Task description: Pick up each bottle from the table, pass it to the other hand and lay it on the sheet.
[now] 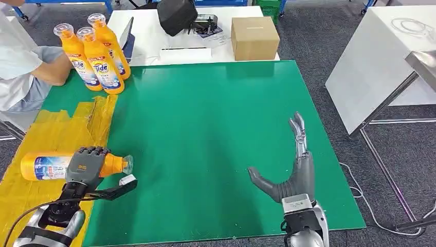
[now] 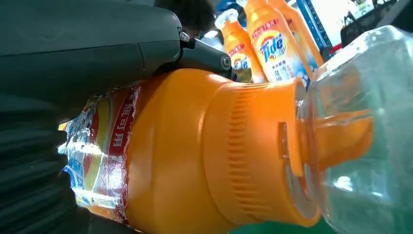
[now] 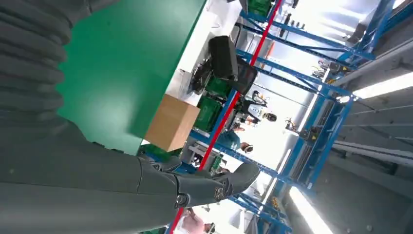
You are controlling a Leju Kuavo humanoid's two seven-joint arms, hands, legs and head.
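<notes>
Left hand [image 1: 85, 167] grips the orange, clear-capped bottle [image 1: 43, 166] lying sideways; right hand [image 1: 293, 172] fingers spread.

Head view — high, facing down the green table [image 1: 216, 134]; cardboard box [image 1: 254, 37] at 12 o'clock, shared with right wrist view; left wrist close-up.

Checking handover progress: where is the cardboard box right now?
In the head view, the cardboard box sits on the white table beyond the green mat's far edge.

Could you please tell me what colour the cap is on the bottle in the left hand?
Clear cap over an orange spout, best seen in the left wrist view.
</notes>
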